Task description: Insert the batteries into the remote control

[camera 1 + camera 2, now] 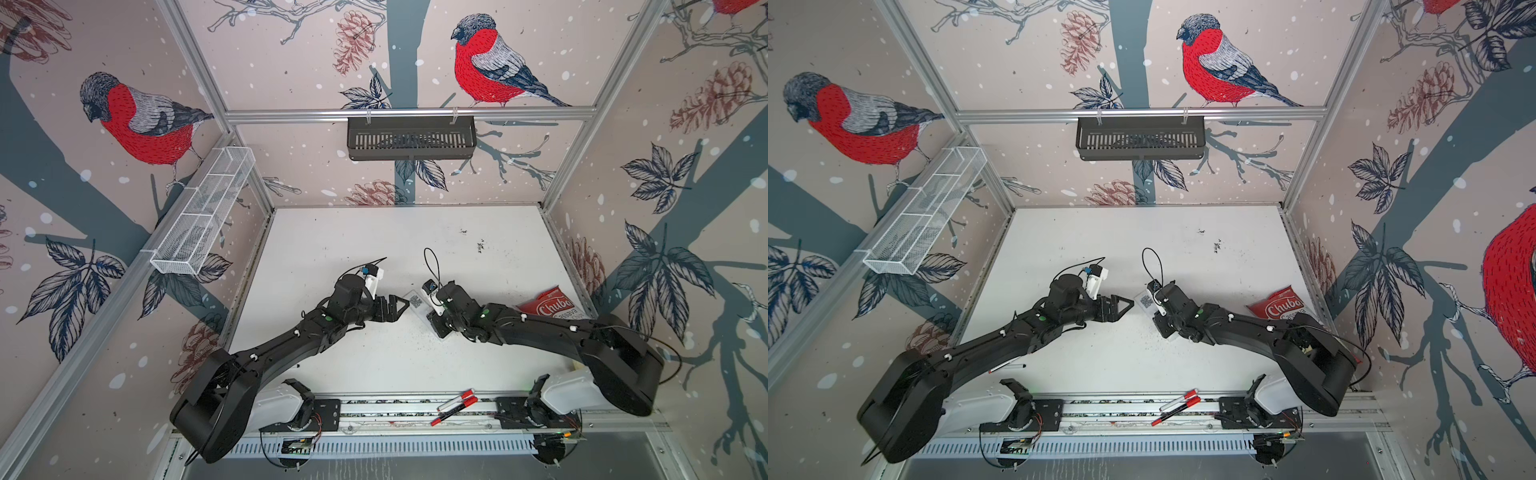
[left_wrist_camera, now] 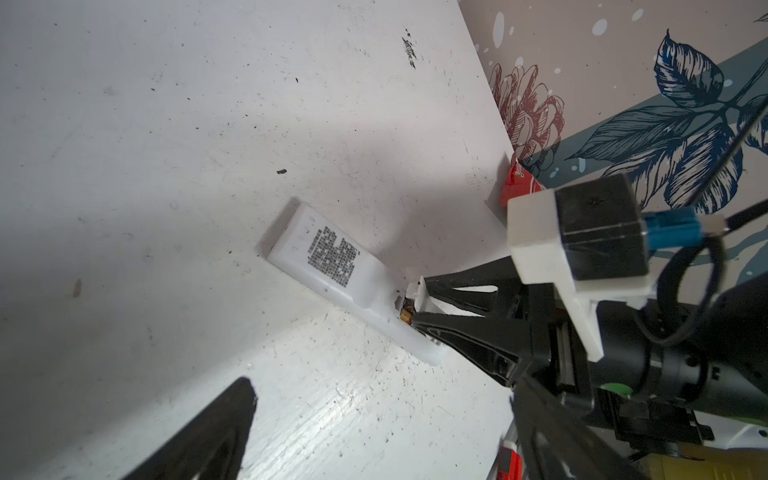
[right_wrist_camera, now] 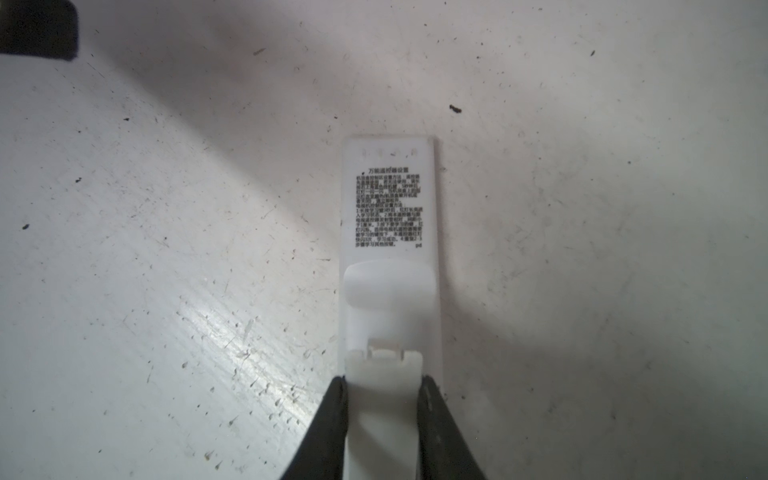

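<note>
**Looks like you're at the lid-refit stage: notes on the setup**

Starting big: on your white tabletop (image 1: 374, 232) the action is near the middle. The red snack bag (image 1: 548, 307) is off by the right wall and the marker pens (image 1: 455, 405) are on the front rail. Both are well apart from the work, so nothing's in your way.

The remote control (image 1: 415, 301) lies flat between your two arms, back side up with the printed label showing. That makes sense, since the back is where the battery bay is.

Your left tool (image 1: 397, 305) sits near the remote's label end with its jaws spread wide, holding nothing. My guess is it's parked there to brace the remote if it slides. Your right tool (image 3: 382, 382) is clamped on the narrow white battery cover (image 3: 382, 415) by its long edges. It holds the cover over the bay end with the tabs pointed at the slot, which reads to me as putting the lid back on.

On view differences, both top views hide that grip under the right wrist and its camera. The right wrist view shows the tabs lining up with the notch, but the cover blocks the bay itself. Only the left wrist view peeks in from the side. There you get what looks like a copper-orange battery end (image 2: 406, 318) sitting in the bay under the cover. I can't tell whether both batteries are in.
</note>
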### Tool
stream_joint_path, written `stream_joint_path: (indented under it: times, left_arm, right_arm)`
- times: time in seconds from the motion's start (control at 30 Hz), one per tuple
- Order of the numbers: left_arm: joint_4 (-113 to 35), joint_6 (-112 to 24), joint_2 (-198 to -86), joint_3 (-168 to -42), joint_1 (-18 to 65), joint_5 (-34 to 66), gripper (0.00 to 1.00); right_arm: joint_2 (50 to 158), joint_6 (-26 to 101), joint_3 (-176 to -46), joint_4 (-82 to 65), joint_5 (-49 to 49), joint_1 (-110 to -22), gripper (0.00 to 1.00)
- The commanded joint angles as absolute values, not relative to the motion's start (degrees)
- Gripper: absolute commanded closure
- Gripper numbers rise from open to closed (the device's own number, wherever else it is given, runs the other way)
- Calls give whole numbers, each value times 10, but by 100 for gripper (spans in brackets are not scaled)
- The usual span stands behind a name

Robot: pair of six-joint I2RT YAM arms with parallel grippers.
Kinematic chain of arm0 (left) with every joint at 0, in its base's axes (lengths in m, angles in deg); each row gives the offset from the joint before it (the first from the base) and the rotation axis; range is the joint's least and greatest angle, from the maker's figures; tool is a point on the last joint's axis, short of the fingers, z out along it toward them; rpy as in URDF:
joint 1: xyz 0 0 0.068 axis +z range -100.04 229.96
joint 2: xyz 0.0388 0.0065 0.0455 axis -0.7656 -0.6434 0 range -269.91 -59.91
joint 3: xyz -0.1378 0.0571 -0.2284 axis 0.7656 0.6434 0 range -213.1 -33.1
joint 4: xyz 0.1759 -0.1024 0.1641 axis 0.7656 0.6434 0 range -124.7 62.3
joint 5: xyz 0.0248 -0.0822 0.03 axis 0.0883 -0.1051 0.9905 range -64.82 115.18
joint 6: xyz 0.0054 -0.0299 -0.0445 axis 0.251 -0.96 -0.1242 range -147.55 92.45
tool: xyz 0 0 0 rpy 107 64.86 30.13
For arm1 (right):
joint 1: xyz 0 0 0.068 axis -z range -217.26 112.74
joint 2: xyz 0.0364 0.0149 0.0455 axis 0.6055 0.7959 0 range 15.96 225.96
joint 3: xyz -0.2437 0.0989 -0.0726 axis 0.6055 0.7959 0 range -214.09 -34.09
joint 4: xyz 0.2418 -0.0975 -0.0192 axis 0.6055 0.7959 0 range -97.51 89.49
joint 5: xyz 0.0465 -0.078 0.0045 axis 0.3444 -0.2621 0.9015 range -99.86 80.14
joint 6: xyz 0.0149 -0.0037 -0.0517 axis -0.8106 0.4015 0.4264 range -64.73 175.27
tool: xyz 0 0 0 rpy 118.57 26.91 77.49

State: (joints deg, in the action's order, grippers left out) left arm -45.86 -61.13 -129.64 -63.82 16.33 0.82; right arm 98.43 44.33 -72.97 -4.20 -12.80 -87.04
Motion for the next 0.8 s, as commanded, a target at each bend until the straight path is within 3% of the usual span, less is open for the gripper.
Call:
stream_joint_path:
  times: [0.0, 0.77]
  left_arm:
    - [-445, -578, -1300, -650, 165, -17, 3]
    - [-410, -544, -1291, -665, 167, -33, 3]
  right_arm:
    - [985, 431, -723, -64, -124, -871, 77]
    - [988, 426, -752, 16, -153, -870, 77]
